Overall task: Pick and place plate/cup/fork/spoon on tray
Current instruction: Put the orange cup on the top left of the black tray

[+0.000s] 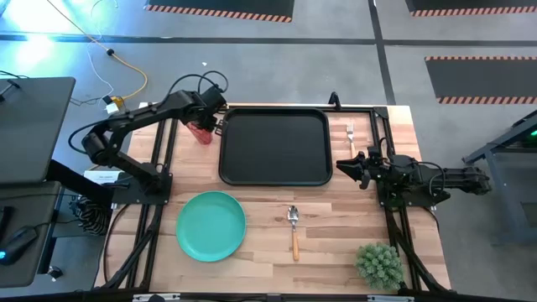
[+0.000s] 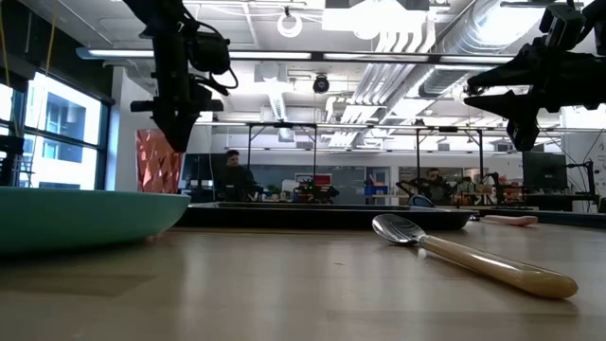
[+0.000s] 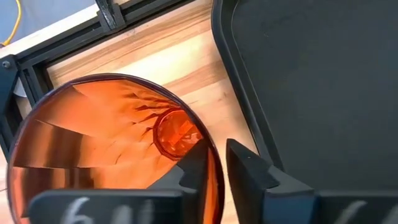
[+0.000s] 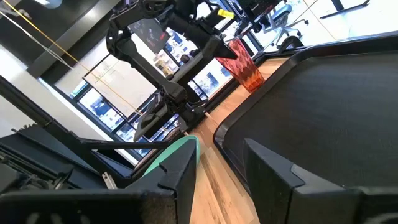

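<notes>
The red cup [image 1: 201,132] is on the wooden table just off the far left corner of the black tray [image 1: 274,147]. My left gripper [image 1: 206,117] is shut on it. The turquoise plate [image 1: 211,225] lies on the table near the tray's near left corner. The spoon [image 1: 294,231] lies on the table nearer than the tray, bowl toward it. The fork [image 1: 351,134] lies on the table off the tray's right edge. My right gripper [image 1: 344,165] is open and empty, level, beside the tray's right edge. My left gripper holds the cup by its rim [image 3: 216,163], on the side toward the tray. One finger [image 3: 194,167] is inside the cup and the other finger [image 3: 249,169] is outside. The fingers come from above, pointing down. I cannot tell whether the cup's base is on the table.
A green plant [image 1: 379,264] stands at the table's near right corner. Black frame rails [image 1: 159,155] run along the table's left and right sides. The tray's inside [image 3: 323,74] is bare.
</notes>
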{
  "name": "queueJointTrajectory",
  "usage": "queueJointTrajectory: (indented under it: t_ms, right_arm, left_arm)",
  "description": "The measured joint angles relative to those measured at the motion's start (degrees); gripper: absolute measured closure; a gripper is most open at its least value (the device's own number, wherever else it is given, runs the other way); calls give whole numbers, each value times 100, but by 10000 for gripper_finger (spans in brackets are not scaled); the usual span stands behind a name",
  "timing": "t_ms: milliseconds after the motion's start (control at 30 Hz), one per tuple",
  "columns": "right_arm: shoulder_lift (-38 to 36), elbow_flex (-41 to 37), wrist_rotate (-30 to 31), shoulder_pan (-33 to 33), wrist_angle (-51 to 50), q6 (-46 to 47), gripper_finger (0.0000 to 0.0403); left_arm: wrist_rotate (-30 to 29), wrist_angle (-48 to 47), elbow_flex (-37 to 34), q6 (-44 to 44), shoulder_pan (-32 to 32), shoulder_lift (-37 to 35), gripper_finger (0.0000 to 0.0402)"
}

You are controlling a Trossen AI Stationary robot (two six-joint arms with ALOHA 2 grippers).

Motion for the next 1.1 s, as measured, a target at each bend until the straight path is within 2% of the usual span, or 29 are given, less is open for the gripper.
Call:
queueJointTrajectory:
  t_ms: [167,367,733,967,1100]
  right_arm:
    - [1,0,0,0,-1,0,279]
    - [0,0,0,0,-2,0,279]
    - [0,0,2,-2,-2,-2,279]
    - [0,0,7,0,0,-2,279]
    - [1,0,19,-1,-2,-2,279]
  left_arm:
    - [-6,-1,0,178,0,-1,393]
    - [11,-185,142,392,-2,-1,388]
    - [20,-508,1402,693,-20,-12,390]
    - [15,-441,2189,929,-102,-12,388]
    - [15,-208,2513,1395,-285,-14,388]
